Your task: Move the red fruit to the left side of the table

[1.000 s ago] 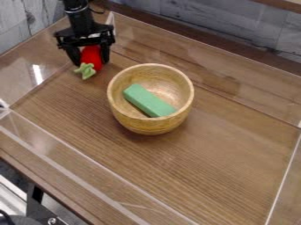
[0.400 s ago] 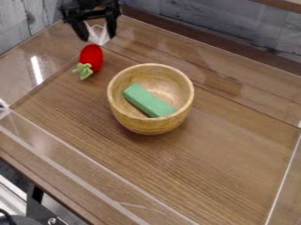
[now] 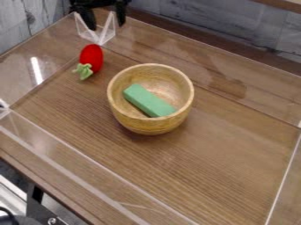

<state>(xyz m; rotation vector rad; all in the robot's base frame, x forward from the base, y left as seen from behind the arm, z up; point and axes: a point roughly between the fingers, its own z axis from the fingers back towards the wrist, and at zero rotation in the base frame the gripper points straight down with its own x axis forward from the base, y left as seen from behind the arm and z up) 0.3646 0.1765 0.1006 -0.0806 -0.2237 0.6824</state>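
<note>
The red fruit (image 3: 90,57), a small strawberry with a green leafy stem pointing down-left, lies on the brown wood-grain table (image 3: 177,167) near its far left corner. My gripper (image 3: 99,21) hangs above and behind it at the top of the view, jaws open with nothing between the fingers, well clear of the fruit.
A round light wooden bowl (image 3: 150,98) stands mid-table to the right of the fruit, with a green block (image 3: 148,99) inside. Clear acrylic walls (image 3: 35,66) border the tabletop on all sides.
The gripper has risen from around the red fruit and drawn back toward the top of the view. The fruit stays on the table where it lay.
</note>
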